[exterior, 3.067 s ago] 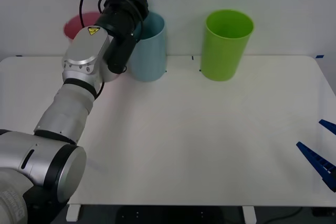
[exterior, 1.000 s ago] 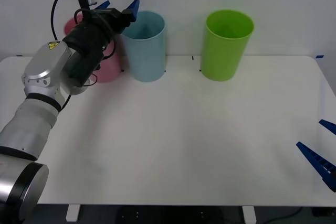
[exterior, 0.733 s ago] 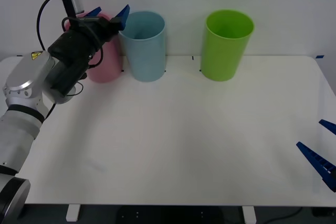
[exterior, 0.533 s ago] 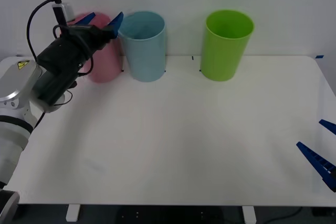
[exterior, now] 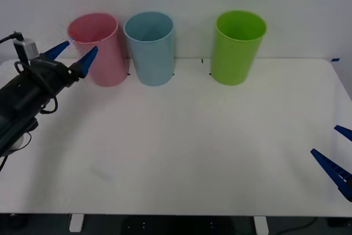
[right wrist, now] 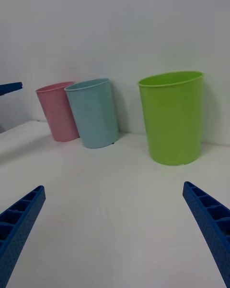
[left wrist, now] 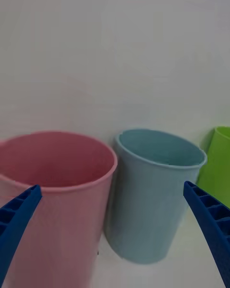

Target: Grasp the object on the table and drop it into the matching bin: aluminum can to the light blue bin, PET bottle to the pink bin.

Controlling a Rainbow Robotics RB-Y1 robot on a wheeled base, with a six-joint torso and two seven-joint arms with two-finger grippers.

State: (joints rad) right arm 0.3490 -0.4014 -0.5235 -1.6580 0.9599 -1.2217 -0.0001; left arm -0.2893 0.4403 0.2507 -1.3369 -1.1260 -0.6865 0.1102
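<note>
The light blue bin (exterior: 149,48) stands at the back of the white table (exterior: 192,147), with the pink bin (exterior: 97,49) just to its left; both also appear in the left wrist view as the light blue bin (left wrist: 155,192) and pink bin (left wrist: 52,192), and in the right wrist view as the light blue bin (right wrist: 93,113) and pink bin (right wrist: 56,110). The aluminum can is out of view. My left gripper (exterior: 72,56) is open and empty, hovering left of the pink bin. My right gripper (exterior: 336,155) rests open at the table's right edge.
A green bin (exterior: 238,46) stands right of the light blue bin, with a gap between them. The broad white tabletop stretches in front of the three bins. A white wall rises right behind them.
The left gripper, which held the can above the light blue bin, now has open, empty fingers. The left arm has pulled back to the left and lower, past the pink bin.
</note>
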